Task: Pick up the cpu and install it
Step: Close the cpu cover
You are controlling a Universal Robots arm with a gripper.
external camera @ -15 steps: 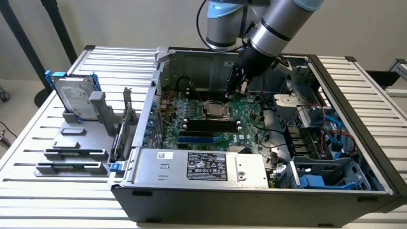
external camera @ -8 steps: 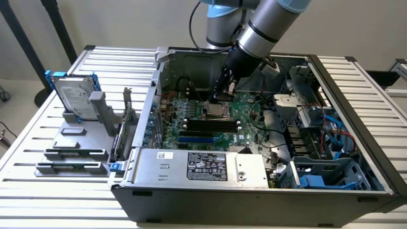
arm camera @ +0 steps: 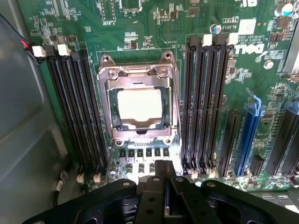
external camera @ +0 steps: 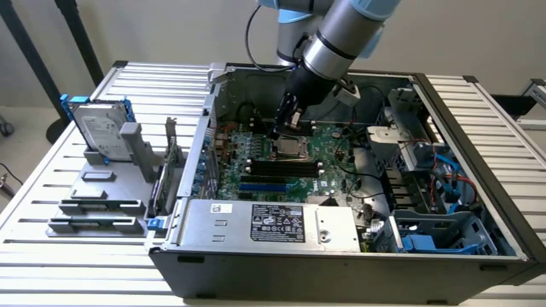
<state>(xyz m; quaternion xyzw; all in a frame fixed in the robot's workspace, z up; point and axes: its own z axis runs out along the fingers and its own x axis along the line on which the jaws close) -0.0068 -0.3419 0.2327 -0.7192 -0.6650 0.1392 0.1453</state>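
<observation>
In the exterior view an open computer case (external camera: 341,272) lies on a slatted metal table (external camera: 51,185), and the arm comes down into it from twelve o'clock. The gripper (external camera: 286,130) hangs just above the processor socket (external camera: 295,149) near the middle of the green motherboard (external camera: 334,142). It touches nothing there, and its jaws are pressed together. Black memory slots (external camera: 286,168) run across the board at six o'clock of the socket. A silver power supply (external camera: 273,224) with a black label lies along the case's six o'clock edge. Blue cables (external camera: 445,174) and drive bays sit at the case's three o'clock side. Outside the case, at nine o'clock, a grey rack (external camera: 102,192) carries a hard drive (external camera: 101,131) in a blue bracket, standing on edge. In the wrist view the cpu (arm camera: 139,105) lies flat in the socket, its pale metal top showing inside the socket's silvery frame (arm camera: 138,72). Banks of black memory slots flank the socket on either side, one bank (arm camera: 77,107) next to the grey case wall and the other (arm camera: 205,102) next to a blue expansion slot (arm camera: 247,135). The black fingers (arm camera: 150,196) are closed flat against each other with nothing held between them, and they are clear of the chip, which lies beyond their tips.
</observation>
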